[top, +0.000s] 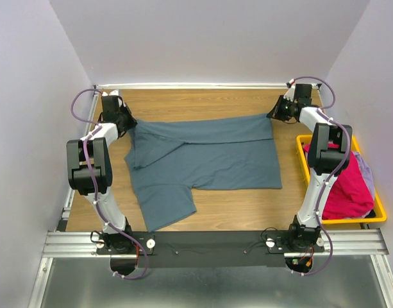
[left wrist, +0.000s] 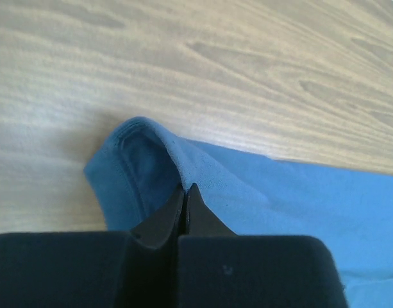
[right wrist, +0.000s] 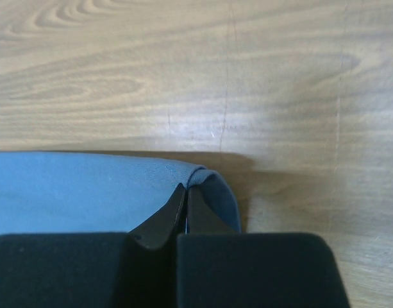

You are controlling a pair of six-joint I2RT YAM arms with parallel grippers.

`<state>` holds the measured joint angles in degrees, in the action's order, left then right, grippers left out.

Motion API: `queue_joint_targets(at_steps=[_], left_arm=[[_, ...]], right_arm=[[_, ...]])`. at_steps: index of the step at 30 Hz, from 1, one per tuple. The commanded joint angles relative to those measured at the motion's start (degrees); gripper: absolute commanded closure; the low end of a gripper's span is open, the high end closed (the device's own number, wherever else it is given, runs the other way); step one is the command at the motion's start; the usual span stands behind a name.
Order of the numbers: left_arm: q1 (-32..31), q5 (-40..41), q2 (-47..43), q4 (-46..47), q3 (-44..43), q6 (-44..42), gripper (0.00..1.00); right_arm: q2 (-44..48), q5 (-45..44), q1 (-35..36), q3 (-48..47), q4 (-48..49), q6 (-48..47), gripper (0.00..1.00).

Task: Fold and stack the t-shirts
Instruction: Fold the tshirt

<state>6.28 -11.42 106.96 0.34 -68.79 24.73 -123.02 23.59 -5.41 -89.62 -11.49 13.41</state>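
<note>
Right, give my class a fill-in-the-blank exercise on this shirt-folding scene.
1. The left gripper and right gripper each pinch the blue shirt, which lies on the ___.
2. The pink shirt lies in a bin coloured ___.
3. That bin stands on the robot's ___ side.
Missing: table; yellow; right.

I am reaching both arms to the far side of the wooden table [top: 247,212] — my left claw [top: 129,122] is meeting the far left corner of the slate blue-grey cloth t-shirt [top: 209,160], my right claw [top: 273,114] the far right corner. The shirt's far edge is lying folded over toward me. On my right, a crumpled magenta-pink cloth shirt [top: 340,186] is sitting in a yellow plastic bin [top: 340,221].
</note>
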Motion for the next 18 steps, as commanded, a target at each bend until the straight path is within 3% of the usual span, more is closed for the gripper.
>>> queue_joint_targets(at_steps=[1,18], left_arm=[[1.62,-0.88,2.29,0.19,-2.31,-3.37,1.0],[3.73,-7.92,11.61,2.38,-10.48,-5.13,1.0]], right_arm=[[-2.04,-1.18,-1.53,-3.45,-0.73,0.12,0.98],[-9.61,0.22,-2.24,-12.24,-1.0,2.85,0.94]])
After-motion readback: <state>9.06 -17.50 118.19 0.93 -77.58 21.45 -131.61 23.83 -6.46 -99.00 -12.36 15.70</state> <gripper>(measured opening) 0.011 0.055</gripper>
